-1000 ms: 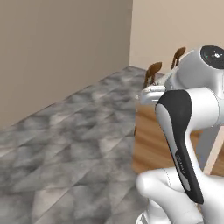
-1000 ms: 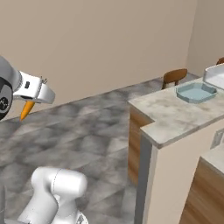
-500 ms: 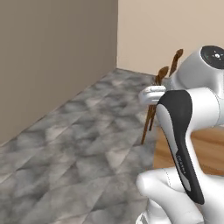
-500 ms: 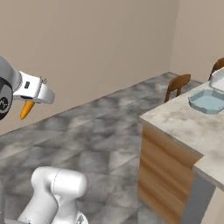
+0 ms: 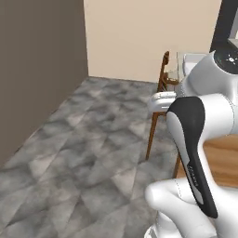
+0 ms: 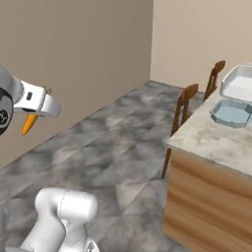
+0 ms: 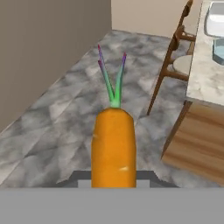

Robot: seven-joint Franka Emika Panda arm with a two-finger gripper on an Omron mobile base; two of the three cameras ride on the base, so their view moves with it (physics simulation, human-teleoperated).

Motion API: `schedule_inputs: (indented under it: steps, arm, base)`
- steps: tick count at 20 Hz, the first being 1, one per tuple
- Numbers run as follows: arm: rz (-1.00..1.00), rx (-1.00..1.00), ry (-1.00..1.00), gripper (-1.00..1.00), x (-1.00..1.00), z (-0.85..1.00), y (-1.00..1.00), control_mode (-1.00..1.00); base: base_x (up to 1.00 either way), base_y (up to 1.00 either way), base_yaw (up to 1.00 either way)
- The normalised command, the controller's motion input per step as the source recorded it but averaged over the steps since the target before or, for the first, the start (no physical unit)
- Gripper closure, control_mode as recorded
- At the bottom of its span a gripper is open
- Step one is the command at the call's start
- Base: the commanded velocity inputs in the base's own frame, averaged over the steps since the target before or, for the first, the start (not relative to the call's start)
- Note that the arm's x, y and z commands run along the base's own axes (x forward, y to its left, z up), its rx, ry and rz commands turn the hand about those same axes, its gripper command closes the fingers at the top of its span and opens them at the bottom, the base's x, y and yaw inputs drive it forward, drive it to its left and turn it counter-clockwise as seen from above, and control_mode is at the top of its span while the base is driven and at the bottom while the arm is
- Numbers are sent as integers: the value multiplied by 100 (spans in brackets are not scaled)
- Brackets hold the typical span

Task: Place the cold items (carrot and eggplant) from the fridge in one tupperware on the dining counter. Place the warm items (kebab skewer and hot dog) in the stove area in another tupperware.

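Observation:
My gripper [image 6: 33, 114] is shut on an orange carrot [image 6: 29, 123] with green leaves, held in the air over the floor. In the hand view the carrot [image 7: 113, 146] stands upright between the fingertips, leaves pointing away. A clear bluish tupperware [image 6: 231, 112] sits on the dining counter [image 6: 206, 142] at the right, with a white tupperware [image 6: 239, 82] behind it. Both containers also appear at the hand view's upper right, the bluish tupperware [image 7: 219, 50] and the white one [image 7: 216, 19]. The eggplant, kebab skewer and hot dog are out of view.
Two wooden chairs [image 6: 184, 106] [image 6: 215, 74] stand along the counter's left side, between me and the far wall. A chair [image 5: 162, 76] shows beside my arm. Grey stone floor [image 6: 108, 142] lies open to the left, bounded by a brown wall [image 6: 74, 54].
The whole picture has shifted, so the base has moved: the counter's near edge now sits further right and the chairs further left. The carrot stays in the gripper as before.

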Motion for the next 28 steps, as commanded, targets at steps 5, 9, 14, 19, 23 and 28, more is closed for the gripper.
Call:
schedule_inputs:
  steps: [5,9,14,19,23,28]
  arm:
    - [0,0,0,100,0,0,0,100]
    - [0,0,0,100,0,0,0,100]
    - [0,0,0,100,0,0,0,100]
    - [0,0,0,100,0,0,0,100]
    - [0,0,0,100,0,0,0,100]
    - [0,0,0,100,0,0,0,100]
  base:
    - [94,100,-48]
    - [97,100,-47]
    - [100,100,-47]
    - [100,100,-47]
    - [100,91,-55]
    - [100,85,-60]
